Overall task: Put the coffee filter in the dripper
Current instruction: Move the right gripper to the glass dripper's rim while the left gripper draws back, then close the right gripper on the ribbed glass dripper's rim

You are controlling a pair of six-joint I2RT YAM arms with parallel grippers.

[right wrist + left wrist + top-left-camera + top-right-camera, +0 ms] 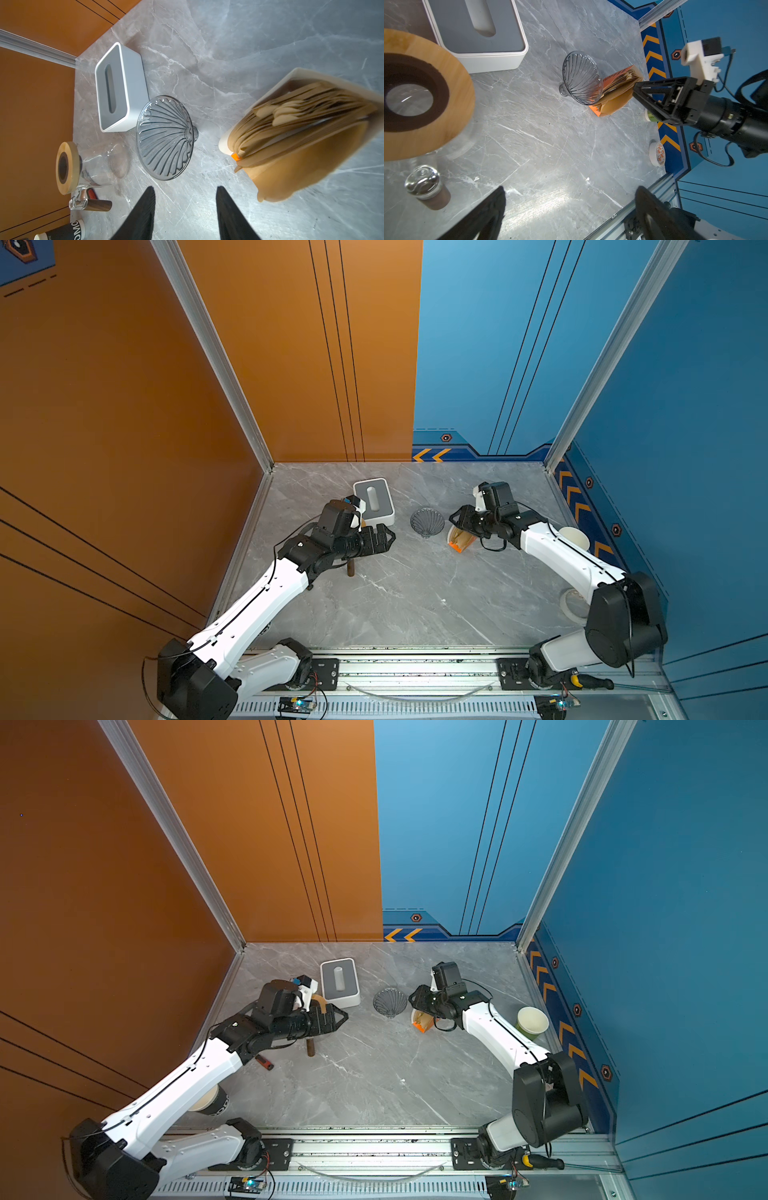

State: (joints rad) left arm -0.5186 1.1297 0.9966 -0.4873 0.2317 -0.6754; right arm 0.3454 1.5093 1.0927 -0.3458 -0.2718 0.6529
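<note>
— Two grippers to enter. How is each one standing?

— My right gripper (185, 188) is hanging just beside the dripper (164, 138), on the side where the filter packet (224, 143) is sitting. Its jaws are standing partly apart and gripping nothing; bare marble is showing between them. My left gripper (571, 189) is hovering well apart from the dripper, over the glass server (101, 162) with the wooden ring (460, 97). Its jaws are gaping wide and are likewise carrying nothing.

— And the task items?

— The dripper is standing upright on the table (415, 597), with its ribbed mouth facing up. The coffee filter (291, 178) is showing as the outermost tan sheet of the stack. It is sitting in the packet just beside the dripper, and neither gripper is holding it. Whether my right fingers are brushing the packet, I cannot tell.

— Anything else nearby?

— A white box (380, 506) is resting near the dripper, on my left arm's side.
</note>
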